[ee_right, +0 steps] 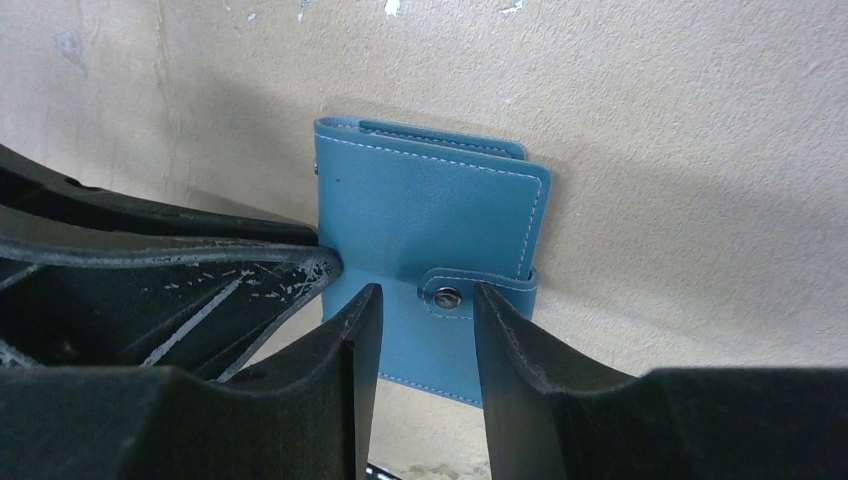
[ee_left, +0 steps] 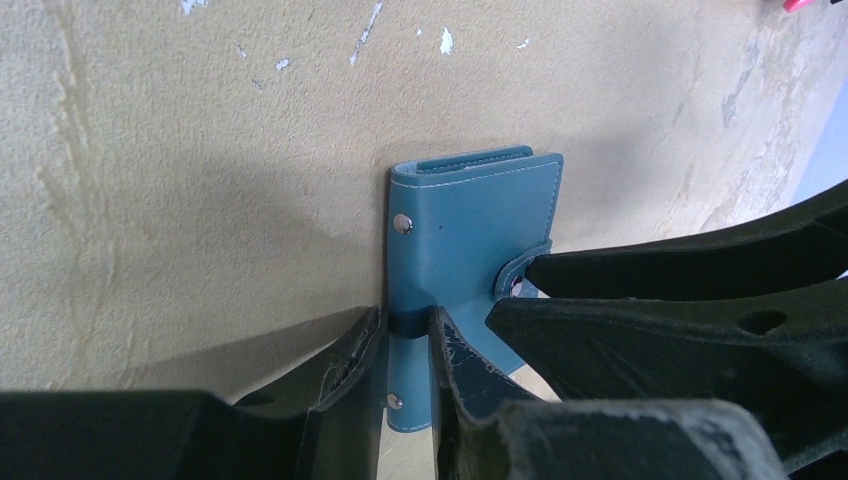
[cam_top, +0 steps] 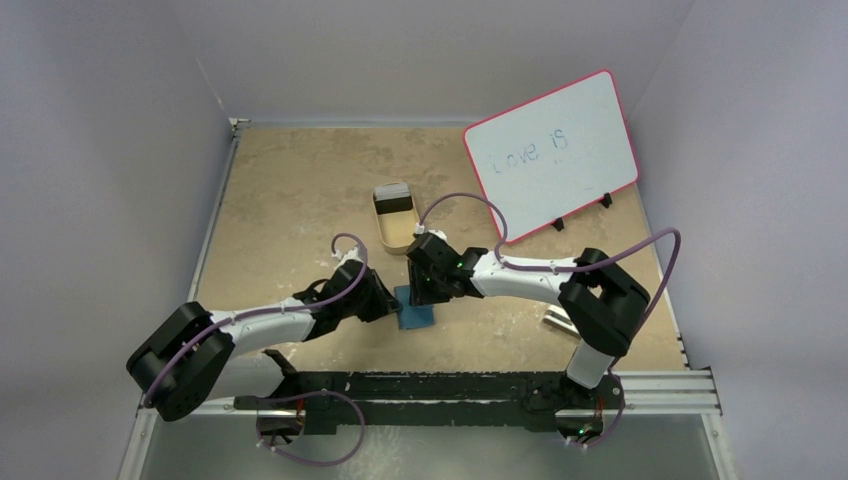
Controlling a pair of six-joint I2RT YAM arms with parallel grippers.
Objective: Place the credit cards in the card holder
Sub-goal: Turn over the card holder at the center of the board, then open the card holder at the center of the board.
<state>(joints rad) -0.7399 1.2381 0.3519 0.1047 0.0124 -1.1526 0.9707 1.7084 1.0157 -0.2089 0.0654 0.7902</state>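
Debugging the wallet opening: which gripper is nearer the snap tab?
Right. The right gripper straddles the snap tab on the card holder; the left gripper pinches its opposite edge, away from the tab.

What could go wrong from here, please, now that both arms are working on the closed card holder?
1. The card holder is snapped shut; the right fingers straddle its tab and might slip off rather than pop the snap.
2. The left fingers reach only a narrow strip at one edge, so the holder may slide or lift off the table.
3. Both pairs of fingers crowd together here and could collide.
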